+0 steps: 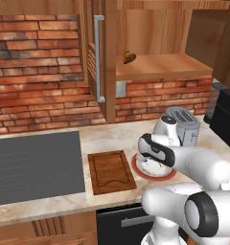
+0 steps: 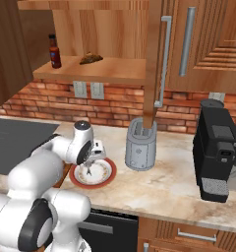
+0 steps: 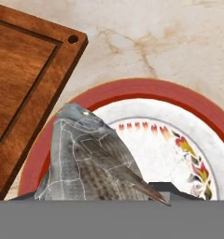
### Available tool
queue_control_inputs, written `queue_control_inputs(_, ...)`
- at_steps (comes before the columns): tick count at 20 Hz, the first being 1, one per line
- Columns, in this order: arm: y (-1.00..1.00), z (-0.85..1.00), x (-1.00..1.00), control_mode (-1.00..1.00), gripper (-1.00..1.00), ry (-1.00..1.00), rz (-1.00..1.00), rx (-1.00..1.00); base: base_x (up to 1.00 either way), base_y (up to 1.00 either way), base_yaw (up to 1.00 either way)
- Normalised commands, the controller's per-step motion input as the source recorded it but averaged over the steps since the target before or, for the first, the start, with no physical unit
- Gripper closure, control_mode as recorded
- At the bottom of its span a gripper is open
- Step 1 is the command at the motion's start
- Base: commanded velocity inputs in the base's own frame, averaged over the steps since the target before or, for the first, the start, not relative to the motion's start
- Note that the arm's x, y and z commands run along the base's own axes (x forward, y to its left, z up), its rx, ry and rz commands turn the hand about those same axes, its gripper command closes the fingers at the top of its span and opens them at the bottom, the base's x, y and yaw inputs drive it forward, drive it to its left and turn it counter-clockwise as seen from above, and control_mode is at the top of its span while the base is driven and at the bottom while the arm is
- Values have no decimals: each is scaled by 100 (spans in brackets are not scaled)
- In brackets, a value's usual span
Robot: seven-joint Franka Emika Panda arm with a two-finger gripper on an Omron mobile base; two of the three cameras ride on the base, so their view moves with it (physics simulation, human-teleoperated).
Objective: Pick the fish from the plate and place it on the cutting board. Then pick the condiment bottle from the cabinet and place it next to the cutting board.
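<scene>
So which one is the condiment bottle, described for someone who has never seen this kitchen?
Start at the open wall cabinet above the brick backsplash, and look along its wooden shelf. The condiment bottle stands upright at the shelf's far left end: small, dark red, with a narrow neck and black cap. The brown lump further right along the shelf is low and roundish.

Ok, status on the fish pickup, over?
Pincer low over the plate, jaws either side of the fish, grip not confirmed. Cutting board beside the plate. Nothing in the way.
</scene>
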Motion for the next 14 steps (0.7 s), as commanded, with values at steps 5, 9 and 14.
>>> queue_control_inputs(5, 30, 0, 0, -100, 100, 0, 1, 0, 0, 0, 0)
queue_control_inputs(9, 30, 0, 0, -100, 100, 0, 0, 0, 0, 0, 0)
queue_control_inputs(14, 28, 0, 0, -100, 100, 0, 0, 0, 0, 0, 0)
